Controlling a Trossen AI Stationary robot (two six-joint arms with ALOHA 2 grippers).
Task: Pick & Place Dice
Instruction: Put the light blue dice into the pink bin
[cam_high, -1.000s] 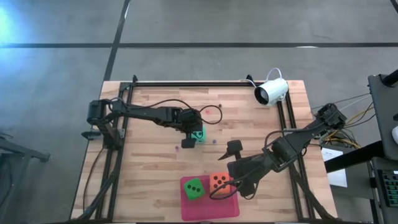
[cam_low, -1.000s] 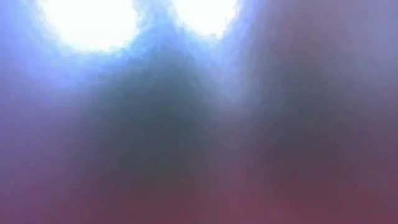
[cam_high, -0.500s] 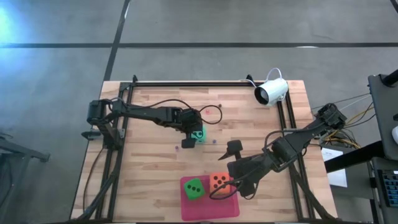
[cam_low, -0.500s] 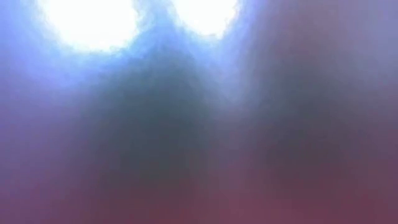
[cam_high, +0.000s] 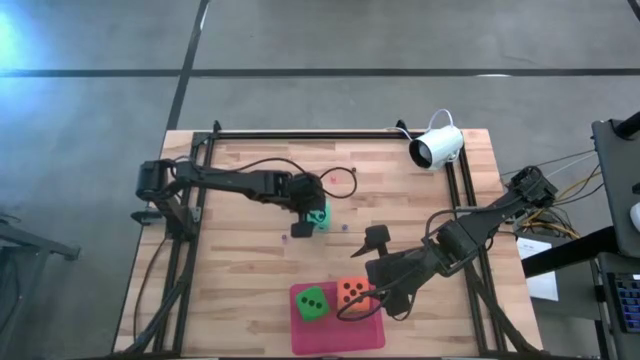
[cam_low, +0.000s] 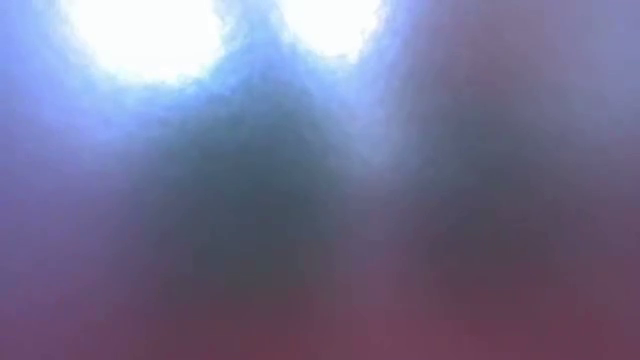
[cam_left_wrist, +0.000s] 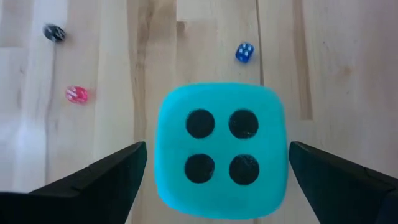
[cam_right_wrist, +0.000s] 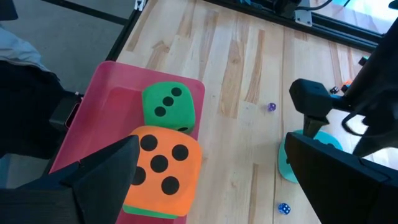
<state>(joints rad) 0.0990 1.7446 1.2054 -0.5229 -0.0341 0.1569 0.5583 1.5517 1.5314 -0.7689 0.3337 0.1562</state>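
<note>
A teal die (cam_left_wrist: 221, 151), four pips facing up, rests on the wooden table (cam_high: 250, 250) between the open fingers of my left gripper (cam_left_wrist: 217, 152). The fingers stand on either side of it, and I see no touch. On the pink mat (cam_right_wrist: 106, 106) at the near edge lies a green die (cam_right_wrist: 169, 107). Beside it an orange die (cam_right_wrist: 160, 171) sits with a green edge (cam_right_wrist: 144, 210) showing under it. My right gripper (cam_right_wrist: 211, 149) hangs open above the orange die, holding nothing. The low view is all blur.
Tiny loose dice lie on the wood: blue (cam_left_wrist: 244, 52), pink (cam_left_wrist: 76, 94), black (cam_left_wrist: 54, 32) and purple (cam_right_wrist: 271, 107). A white camera (cam_high: 437, 146) stands at the far right corner. Black frame rails (cam_high: 190, 250) run along the table's sides. Bare wood lies at the near left.
</note>
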